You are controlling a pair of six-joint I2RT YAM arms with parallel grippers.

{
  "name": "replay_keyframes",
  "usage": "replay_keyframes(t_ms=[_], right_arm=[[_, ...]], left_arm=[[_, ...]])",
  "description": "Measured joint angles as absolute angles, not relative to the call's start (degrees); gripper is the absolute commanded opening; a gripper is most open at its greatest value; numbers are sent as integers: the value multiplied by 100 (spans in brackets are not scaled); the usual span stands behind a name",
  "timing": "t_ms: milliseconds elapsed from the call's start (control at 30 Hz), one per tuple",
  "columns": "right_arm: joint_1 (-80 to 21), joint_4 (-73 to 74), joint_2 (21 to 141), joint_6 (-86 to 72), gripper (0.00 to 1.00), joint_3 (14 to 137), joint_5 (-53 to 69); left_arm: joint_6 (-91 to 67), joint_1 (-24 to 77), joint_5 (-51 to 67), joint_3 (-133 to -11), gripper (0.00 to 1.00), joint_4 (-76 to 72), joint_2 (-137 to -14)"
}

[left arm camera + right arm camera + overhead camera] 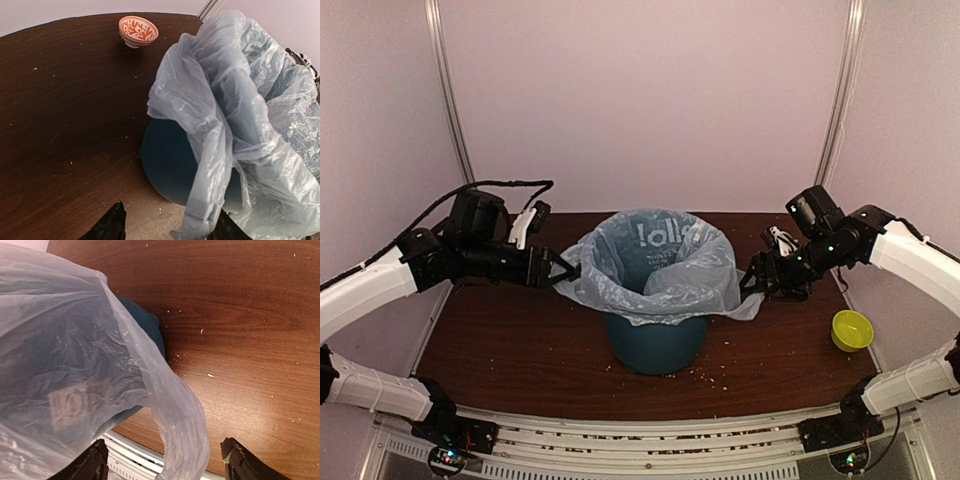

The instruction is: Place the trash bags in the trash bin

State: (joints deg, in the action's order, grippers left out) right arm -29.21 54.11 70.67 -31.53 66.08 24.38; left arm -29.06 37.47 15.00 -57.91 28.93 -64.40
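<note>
1. The trash bag (660, 262) lines the teal trash bin (655, 345) at table centre, its mouth draped over the rim.
2. The left gripper (563, 270) at the bin's 9 o'clock and the right gripper (750, 283) at 3 o'clock are both spread, pinching nothing.
3. The task looks nearly done; only the loose edges need tidying.

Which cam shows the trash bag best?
Top external: the whole trash bag shows, draped over the rim of the teal trash bin, white lettering visible. Left wrist shows only one crumpled side; right wrist only a hanging edge, close up.
</note>
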Motion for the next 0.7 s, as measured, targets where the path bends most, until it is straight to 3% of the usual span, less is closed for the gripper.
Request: replay_keyframes(t_ms=[367, 700], right_arm=[[-2921, 4346, 7465, -3159, 74, 5575, 2707], [-2921, 3262, 8309, -3118, 69, 4995, 2700]], left_arm=[[-3166, 3747, 1754, -4591, 29, 1643, -7070], [-3205, 3750, 2003, -3920, 26, 749, -7491]])
